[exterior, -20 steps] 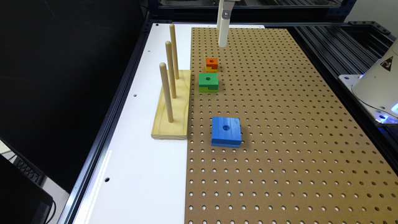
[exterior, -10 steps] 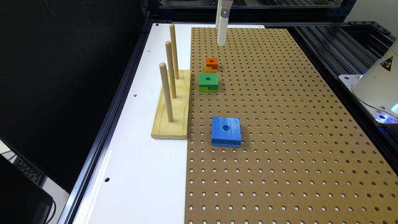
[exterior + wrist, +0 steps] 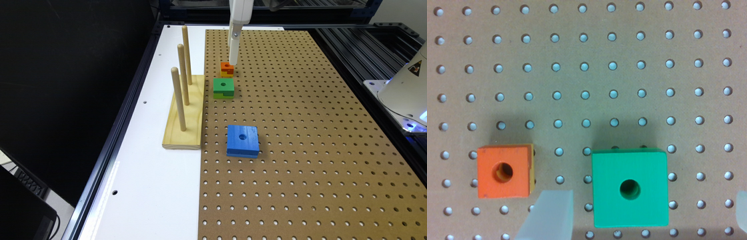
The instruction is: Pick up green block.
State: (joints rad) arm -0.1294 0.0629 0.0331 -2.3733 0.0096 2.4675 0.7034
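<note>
Green block (image 3: 223, 87) sat flat on the pegboard (image 3: 300, 133) — between the orange block (image 3: 227, 69) and the blue block (image 3: 243, 141), beside the peg stand (image 3: 185, 113). Gripper (image 3: 233, 61) hung above the green one — fingers (image 3: 547, 217) spread apart, holding nothing.

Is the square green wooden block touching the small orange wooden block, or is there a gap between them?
Apart. In the wrist view, the square green wooden block and the small orange wooden block have a strip of brown pegboard with holes between them.
</note>
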